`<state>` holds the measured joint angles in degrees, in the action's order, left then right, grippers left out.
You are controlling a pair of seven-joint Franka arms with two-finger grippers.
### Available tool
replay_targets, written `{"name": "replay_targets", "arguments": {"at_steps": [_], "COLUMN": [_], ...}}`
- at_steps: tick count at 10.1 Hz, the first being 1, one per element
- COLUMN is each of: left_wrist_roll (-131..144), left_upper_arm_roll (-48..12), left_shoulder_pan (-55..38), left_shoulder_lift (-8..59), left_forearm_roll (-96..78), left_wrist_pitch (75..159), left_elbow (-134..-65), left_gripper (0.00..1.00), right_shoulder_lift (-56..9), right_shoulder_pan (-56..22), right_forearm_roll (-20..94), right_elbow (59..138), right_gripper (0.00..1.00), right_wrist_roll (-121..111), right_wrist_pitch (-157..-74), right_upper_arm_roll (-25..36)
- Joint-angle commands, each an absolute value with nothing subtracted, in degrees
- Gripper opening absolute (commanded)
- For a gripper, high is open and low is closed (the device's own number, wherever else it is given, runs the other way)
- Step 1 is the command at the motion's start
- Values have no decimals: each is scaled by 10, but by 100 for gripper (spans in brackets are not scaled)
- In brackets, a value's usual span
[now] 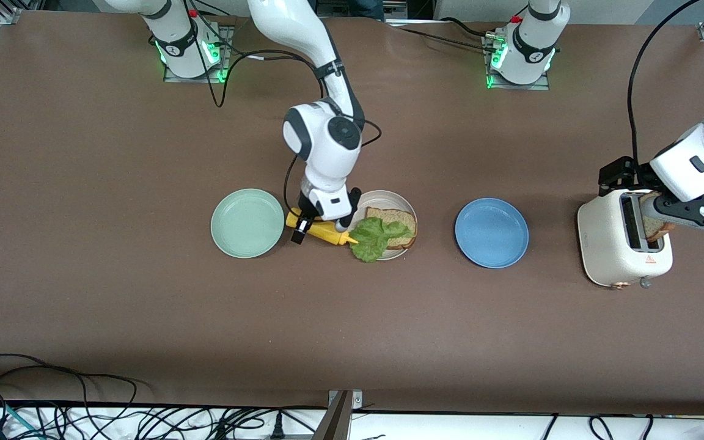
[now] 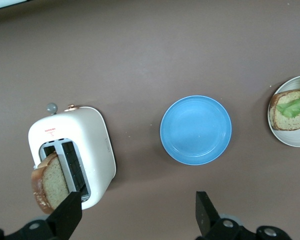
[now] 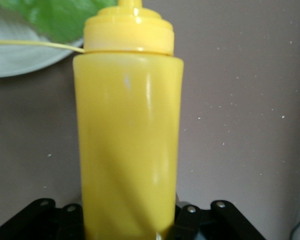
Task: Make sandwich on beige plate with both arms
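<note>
On the brown worktop (image 1: 144,318), three round plates stand in a row: mint green plate (image 1: 247,222), beige plate (image 1: 388,201) (holding a brown-crusted bread slice (image 1: 396,219) under a ruffled lettuce leaf (image 1: 375,237)), blue plate (image 1: 491,233). The white toaster (image 1: 616,253) stands at the left arm's end.

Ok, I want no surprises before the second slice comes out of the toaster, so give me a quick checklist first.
1. Left gripper open over the toaster: ok.
2. Bread slice sticking up out of its slot: ok.
3. Gripper's fingers around that slice: not ok, still above it.
4. Base slice and lettuce on beige plate: ok.
5. Right gripper shut on yellow bottle, clear of plate: not ok, nozzle at rim.
</note>
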<state>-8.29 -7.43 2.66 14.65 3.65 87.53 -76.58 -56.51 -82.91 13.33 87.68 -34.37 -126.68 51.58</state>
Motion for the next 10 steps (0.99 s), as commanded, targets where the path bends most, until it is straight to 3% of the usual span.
{"name": "replay_targets", "arguments": {"at_steps": [1, 4, 7, 8, 10], "left_wrist_roll": [-90, -93, -91, -92, -130], "left_upper_arm_roll": [-73, -74, -73, -72, -73], "left_shoulder_pan": [37, 54, 61, 79, 108], "left_shoulder_lift": [143, 143, 152, 168, 210], "left_forearm_roll": [32, 31, 35, 38, 59], "left_wrist_pitch": [856, 856, 842, 842, 852], "left_elbow": [-758, -762, -771, -773, -766], "left_gripper": [100, 100, 100, 100, 100], "right_shoulder_lift": [-572, -591, -592, -594, -594], "right_shoulder_pan": [-839, -844, -843, -843, -843], "right_forearm_roll": [70, 64, 64, 61, 49], "right_elbow": [865, 864, 864, 864, 864], "right_gripper": [16, 16, 10, 0, 0], "right_wrist_roll": [-327, -320, -316, -320, -322], "right_wrist_pitch": [-1245, -1241, -1241, -1241, -1240], "right_upper_arm_roll": [518, 512, 512, 512, 512]}}
